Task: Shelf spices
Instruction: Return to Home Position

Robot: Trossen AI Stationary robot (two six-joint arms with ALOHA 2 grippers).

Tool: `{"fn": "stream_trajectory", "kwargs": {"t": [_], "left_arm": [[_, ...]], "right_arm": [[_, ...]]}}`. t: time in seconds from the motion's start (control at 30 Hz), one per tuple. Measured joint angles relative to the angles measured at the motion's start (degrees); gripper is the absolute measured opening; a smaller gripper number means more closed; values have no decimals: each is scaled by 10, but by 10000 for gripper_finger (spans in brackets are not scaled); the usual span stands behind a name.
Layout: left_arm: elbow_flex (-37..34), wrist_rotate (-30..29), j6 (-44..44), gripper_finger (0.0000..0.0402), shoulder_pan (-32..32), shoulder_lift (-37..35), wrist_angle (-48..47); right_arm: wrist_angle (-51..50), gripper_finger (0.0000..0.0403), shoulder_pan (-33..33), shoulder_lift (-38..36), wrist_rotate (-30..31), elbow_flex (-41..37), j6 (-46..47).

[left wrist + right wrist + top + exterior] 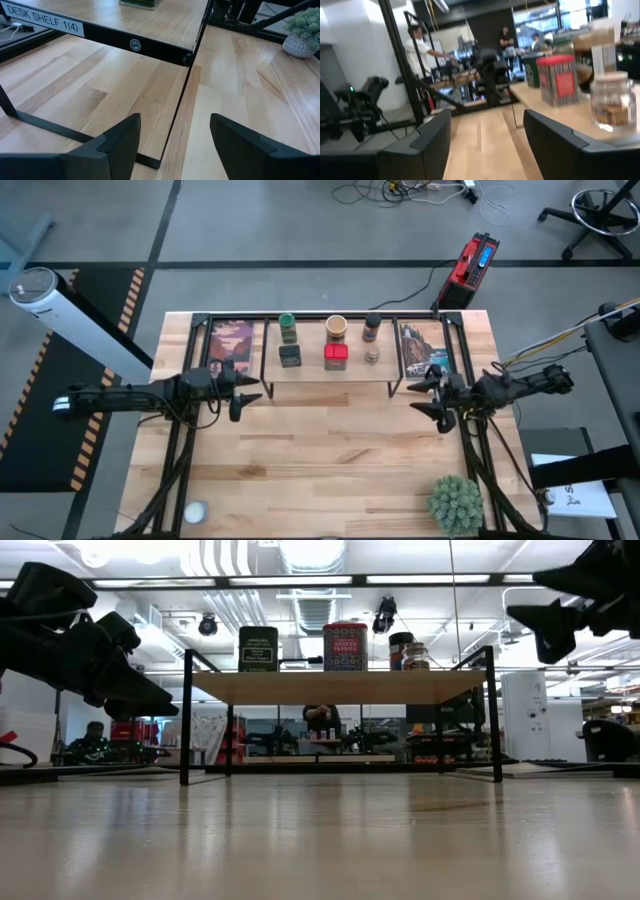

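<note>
— What is taken in first?

— The light-wood table (320, 470) is seen filling the centre and lower part of the high view. The shelf (330, 380) is set toward its far edge, about midway across.

— Where are the arms found?

— The left gripper (252, 393) is held just off the shelf's left end, and the right gripper (418, 397) just off its right end. In the low view both are shown raised clear of the tabletop.

— How are the fingers set?

— On each gripper the fingers are partly open, and nothing is gripped between them. Past the left pair, bare wood and the shelf's black frame are seen.

— And the smaller things on the table?

— One picture card (232, 340) is stood left of the shelf and another picture card (422, 345) right of it. A green spiky plant (455, 502) is placed near the table's near right corner.

— What is stood on the shelf?

— Two rows of three are lined up on its plank. At the back, from left to right, the green-lidded jar (288, 327), the tan round jar (336, 328) and the dark-capped brown bottle (371, 328) are found. In front of them, in the same order, the small black box (290, 356), the red square tin (335, 356) and the tiny clear jar (372, 355) are placed.
</note>
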Motion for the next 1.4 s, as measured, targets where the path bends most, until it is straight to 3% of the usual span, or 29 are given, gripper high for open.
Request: {"fn": "stream_trajectory", "kwargs": {"t": [0.3,0.47,0.87,1.07,1.23,1.4], "left_arm": [[0,0,0,215,0,3,0],[0,0,0,210,0,3,0],[0,0,0,224,0,3,0],[0,0,0,233,0,3,0],[0,0,0,239,0,3,0],[0,0,0,241,0,3,0]], "right_arm": [[-50,237,-12,0,4,0,-41],[-77,246,-59,1,1,0,-33],[-97,256,-184,0,-120,-1,-2],[-96,245,-193,0,-119,-1,23],[-92,236,-193,0,-116,-1,-53],[-91,228,-193,0,-115,-1,-62]]}}
